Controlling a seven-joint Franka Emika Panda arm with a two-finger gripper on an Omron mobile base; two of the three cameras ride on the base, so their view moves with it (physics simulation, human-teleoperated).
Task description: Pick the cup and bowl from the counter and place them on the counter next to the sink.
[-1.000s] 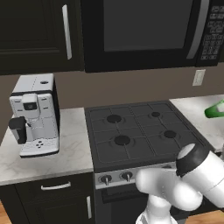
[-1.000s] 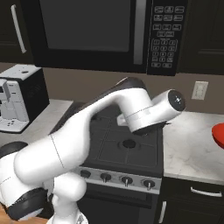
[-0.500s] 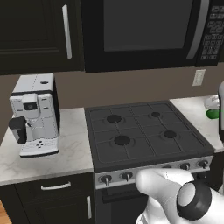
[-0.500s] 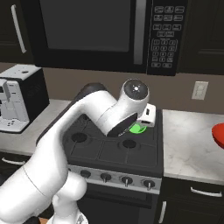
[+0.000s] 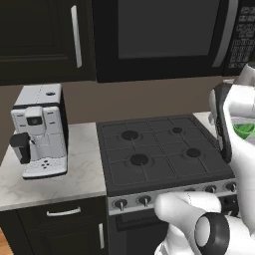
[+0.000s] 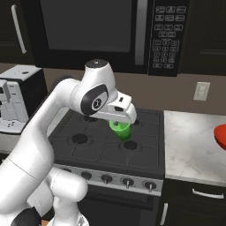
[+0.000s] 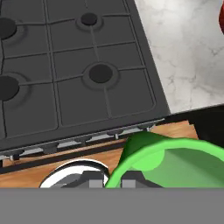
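Coffee machine (image 5: 39, 130) sits at the surface's (image 6: 190, 141) left end, then in front of the stove (image 6: 110, 141) the hand (image 6: 121, 120) has its fingers pinching the green cup (image 6: 120, 130), carried in the air, and the red bowl (image 6: 221, 137) sits by the surface's right edge.

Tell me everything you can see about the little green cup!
The cup is small, bright green and plain, with no handle; it looks like smooth plastic. The gripper is shut on it and holds it in the air in front of the black stovetop, touching nothing else. In the right base view it hangs roughly upright under the hand. In the hand view its rim and green inside sit close to the camera; nothing can be seen in it.
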